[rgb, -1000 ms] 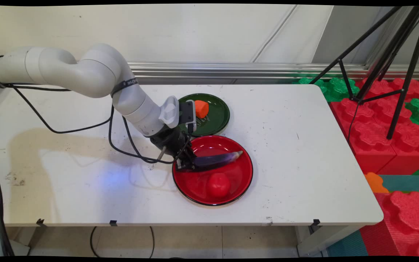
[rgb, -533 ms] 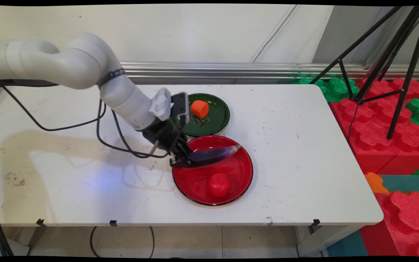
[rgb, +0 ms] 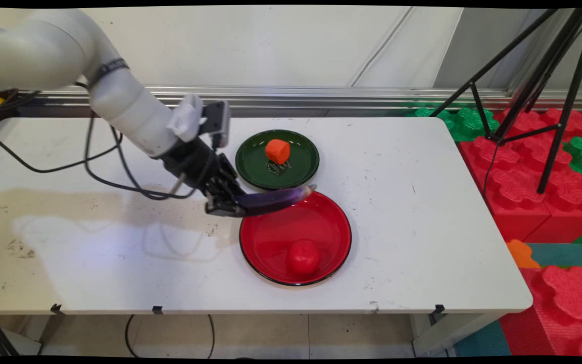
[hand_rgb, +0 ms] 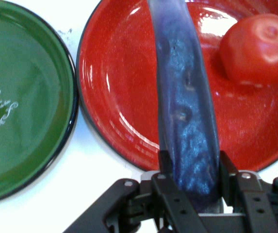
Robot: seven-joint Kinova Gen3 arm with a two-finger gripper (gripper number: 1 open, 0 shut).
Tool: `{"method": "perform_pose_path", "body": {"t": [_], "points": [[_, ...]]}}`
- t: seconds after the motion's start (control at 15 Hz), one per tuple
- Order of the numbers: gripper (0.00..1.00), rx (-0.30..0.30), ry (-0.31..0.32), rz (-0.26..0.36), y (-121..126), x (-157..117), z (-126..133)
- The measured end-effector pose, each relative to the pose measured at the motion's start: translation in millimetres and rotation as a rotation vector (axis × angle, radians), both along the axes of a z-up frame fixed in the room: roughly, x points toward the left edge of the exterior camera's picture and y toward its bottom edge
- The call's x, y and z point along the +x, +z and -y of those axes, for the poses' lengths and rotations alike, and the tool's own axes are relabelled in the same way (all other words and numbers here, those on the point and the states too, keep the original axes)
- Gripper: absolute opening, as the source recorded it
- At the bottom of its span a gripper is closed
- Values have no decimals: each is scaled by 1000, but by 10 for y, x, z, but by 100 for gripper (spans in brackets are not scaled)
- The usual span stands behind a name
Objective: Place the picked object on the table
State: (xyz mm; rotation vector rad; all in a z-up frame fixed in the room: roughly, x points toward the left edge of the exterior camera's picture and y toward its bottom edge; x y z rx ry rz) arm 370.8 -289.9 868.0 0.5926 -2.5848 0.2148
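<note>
My gripper (rgb: 226,205) (hand_rgb: 191,167) is shut on the thick end of a long purple eggplant (rgb: 271,198) (hand_rgb: 185,102). The eggplant hangs in the air above the far left rim of the red plate (rgb: 321,230) (hand_rgb: 114,92), its tip pointing right toward the gap between the two plates. A red tomato (rgb: 303,256) (hand_rgb: 261,47) lies in the near part of the red plate. Behind it stands a green plate (rgb: 250,164) (hand_rgb: 27,111) with an orange piece (rgb: 277,150) on it.
The white table (rgb: 94,253) stretches out to the left and right of the plates. Black cables (rgb: 104,177) hang from the arm over the table's left half. Beyond the right edge are red and green foam blocks (rgb: 523,172) and a black tripod (rgb: 548,91).
The gripper has lifted the eggplant out of the red plate and carried it up and to the left. The arm's swing has uncovered the green plate.
</note>
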Motion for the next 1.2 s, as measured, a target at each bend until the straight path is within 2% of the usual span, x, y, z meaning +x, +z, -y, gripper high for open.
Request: {"method": "perform_pose_path", "body": {"t": [0.33, 0.67, 0.93, 1.2], "points": [[0, -1, -12, 34, 234, 369, -93], [0, 15, -21, 95, 336, 784, -192], [0, 38, -11, 146, 296, 1091, -260], [0, 68, 0, 200, 108, 1350, -285]]}}
